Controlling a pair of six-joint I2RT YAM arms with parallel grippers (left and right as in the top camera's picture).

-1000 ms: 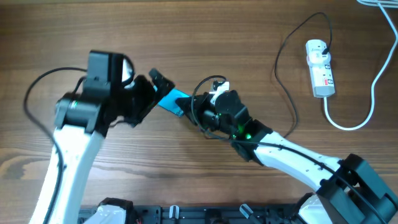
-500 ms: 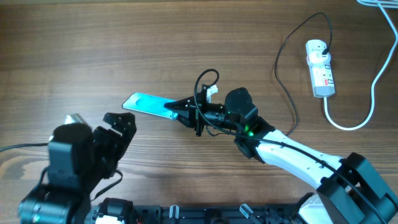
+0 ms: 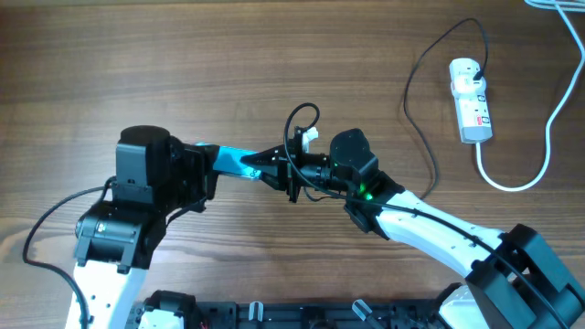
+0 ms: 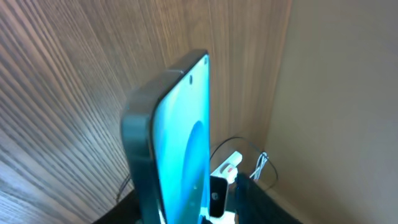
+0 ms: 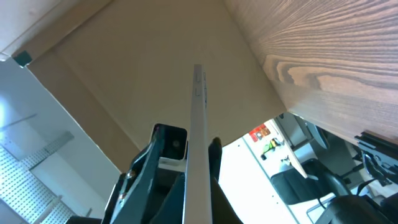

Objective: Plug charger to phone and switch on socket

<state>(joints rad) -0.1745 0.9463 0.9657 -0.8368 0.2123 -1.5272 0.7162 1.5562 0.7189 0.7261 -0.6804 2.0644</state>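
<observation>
The phone (image 3: 234, 161), cyan screen showing, hangs over the table between both arms. My right gripper (image 3: 265, 166) is shut on its right end; in the right wrist view the phone (image 5: 198, 130) is a thin pale edge pinched between the fingers (image 5: 211, 180). My left gripper (image 3: 203, 166) stands around the phone's left end. In the left wrist view the phone (image 4: 180, 143) fills the centre, but contact is unclear. The white socket (image 3: 471, 100) lies far right. The charger's black cable (image 3: 413, 110) runs from it toward the right arm. Its connector is hidden.
A thick white cord (image 3: 541, 155) curves from the socket along the right edge. The right arm (image 3: 430, 228) stretches diagonally from the lower right. A black wire loop (image 3: 303, 117) rises off the right wrist. The left arm's base (image 3: 110, 238) sits lower left.
My left arm has swung up from the lower left to the phone's left end, and its jaws have narrowed. Over the last half second the right gripper and phone have stayed put.
</observation>
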